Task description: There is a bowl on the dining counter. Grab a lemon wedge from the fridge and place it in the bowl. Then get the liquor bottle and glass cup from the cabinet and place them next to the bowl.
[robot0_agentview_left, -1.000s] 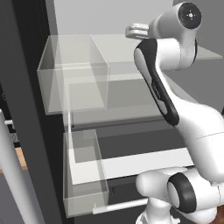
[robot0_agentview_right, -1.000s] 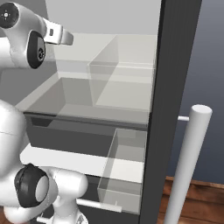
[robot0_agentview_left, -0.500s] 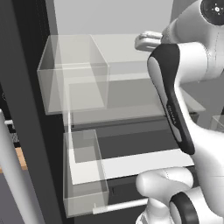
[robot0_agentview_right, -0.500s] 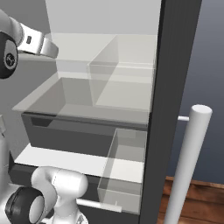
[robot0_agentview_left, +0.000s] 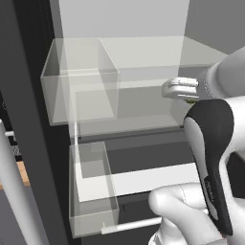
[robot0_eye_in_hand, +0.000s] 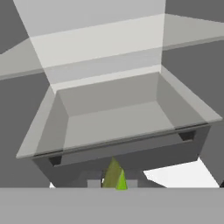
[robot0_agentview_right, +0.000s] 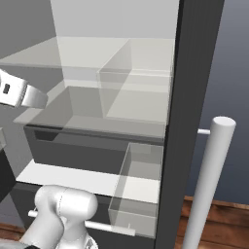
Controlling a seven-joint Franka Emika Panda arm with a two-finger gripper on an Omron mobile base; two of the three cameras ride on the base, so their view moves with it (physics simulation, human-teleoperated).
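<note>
The fridge (robot0_agentview_left: 28,124) stands open in front of me, with pale shelves and a grey drawer (robot0_eye_in_hand: 113,118) inside. My gripper (robot0_eye_in_hand: 113,184) is shut on the lemon wedge (robot0_eye_in_hand: 114,174), a yellow-green sliver standing upright between the two finger tips, just in front of the drawer's dark front. In the left base view a bit of the lemon wedge (robot0_agentview_left: 190,101) peeks out under my white hand, level with the middle shelf. The bowl, dining counter, liquor bottle, glass cup and cabinet are out of view.
Clear door bins (robot0_agentview_left: 81,91) (robot0_agentview_left: 93,191) hang on the left door, and another clear bin (robot0_agentview_right: 138,175) hangs on the right. A long silver handle (robot0_agentview_right: 206,185) rises at the right and another handle (robot0_agentview_left: 16,191) at the left. My own arm (robot0_agentview_left: 210,158) crosses the drawer's front.
My hand has come down from the top shelf to the middle shelf's height and drawn back toward the base, still holding the lemon wedge. The fridge and bins have not shifted.
</note>
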